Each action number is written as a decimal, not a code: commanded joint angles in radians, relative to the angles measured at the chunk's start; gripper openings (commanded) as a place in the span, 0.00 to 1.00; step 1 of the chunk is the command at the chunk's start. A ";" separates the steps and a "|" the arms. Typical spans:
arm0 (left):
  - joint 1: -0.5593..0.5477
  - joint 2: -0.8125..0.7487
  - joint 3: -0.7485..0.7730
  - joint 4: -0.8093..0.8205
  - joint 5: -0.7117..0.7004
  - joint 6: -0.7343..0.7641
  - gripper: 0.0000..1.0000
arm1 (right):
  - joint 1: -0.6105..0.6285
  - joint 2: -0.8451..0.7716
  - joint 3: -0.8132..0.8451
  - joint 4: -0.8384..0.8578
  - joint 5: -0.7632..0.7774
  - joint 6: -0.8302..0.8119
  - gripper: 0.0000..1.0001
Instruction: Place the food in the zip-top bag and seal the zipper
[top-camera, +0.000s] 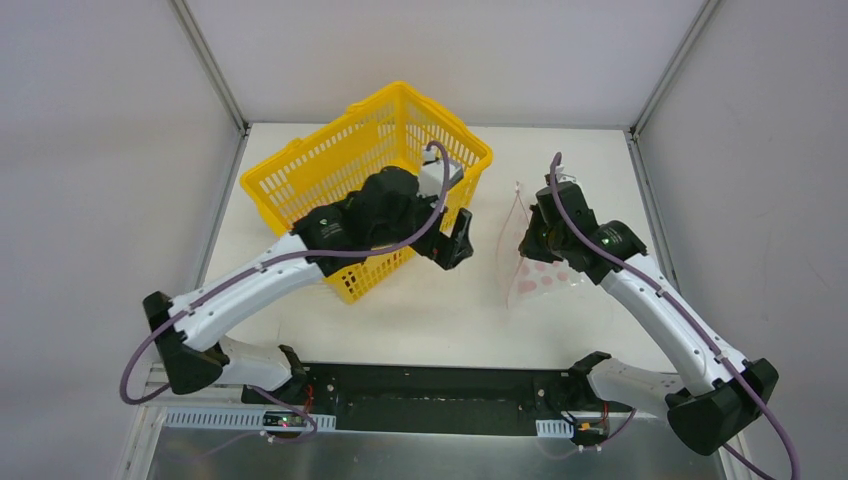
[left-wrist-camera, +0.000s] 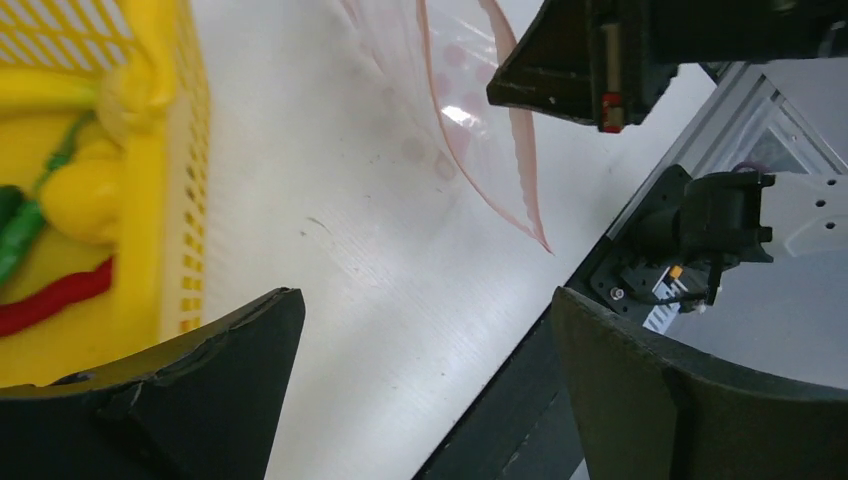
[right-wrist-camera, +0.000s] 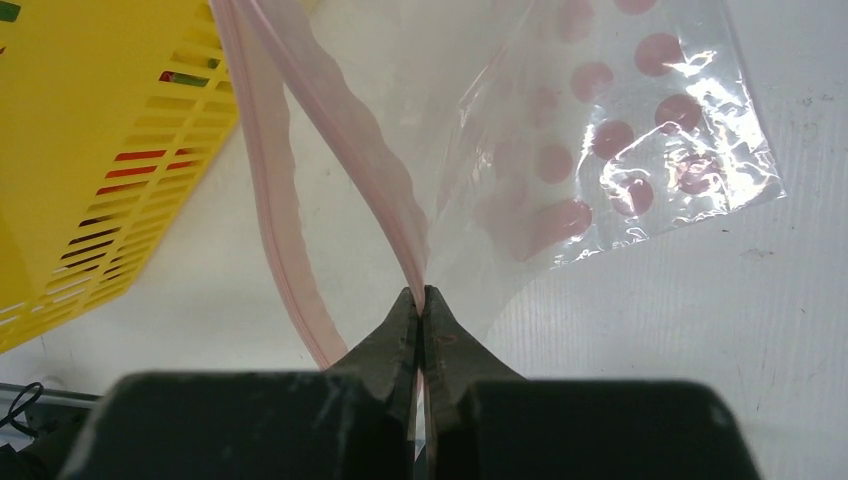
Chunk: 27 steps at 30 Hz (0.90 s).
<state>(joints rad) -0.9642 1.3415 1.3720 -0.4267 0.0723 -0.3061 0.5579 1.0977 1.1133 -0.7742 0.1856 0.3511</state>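
White tabletop (top-camera: 420, 310) between grey walls (top-camera: 100, 150). Nearest, the left gripper (left-wrist-camera: 425, 310) hangs wide open and empty over bare table, between basket (top-camera: 300, 175) and bag (right-wrist-camera: 600, 150). Beside it, the right gripper (right-wrist-camera: 420, 300) pinches the bag's pink zipper (right-wrist-camera: 345, 130), which runs away toward the far side, mouth parted. Farther back, the yellow basket holds a red chili (left-wrist-camera: 55, 298), green pepper (left-wrist-camera: 20, 235) and lemon (left-wrist-camera: 85, 195).

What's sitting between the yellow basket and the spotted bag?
Only bare table, the left wrist view shows; from above, the open left gripper hangs over that gap.
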 joint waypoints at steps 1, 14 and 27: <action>0.076 -0.109 0.147 -0.215 -0.092 0.231 0.99 | -0.004 -0.036 -0.011 0.024 -0.015 0.000 0.00; 0.652 0.116 0.289 -0.447 0.236 0.756 0.99 | -0.004 -0.064 -0.023 0.037 -0.046 -0.004 0.00; 0.720 0.556 0.365 -0.383 0.327 0.926 0.99 | -0.004 -0.031 -0.001 0.036 -0.060 -0.001 0.00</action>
<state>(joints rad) -0.2535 1.8713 1.6749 -0.8349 0.3347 0.5476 0.5579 1.0615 1.0973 -0.7589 0.1379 0.3508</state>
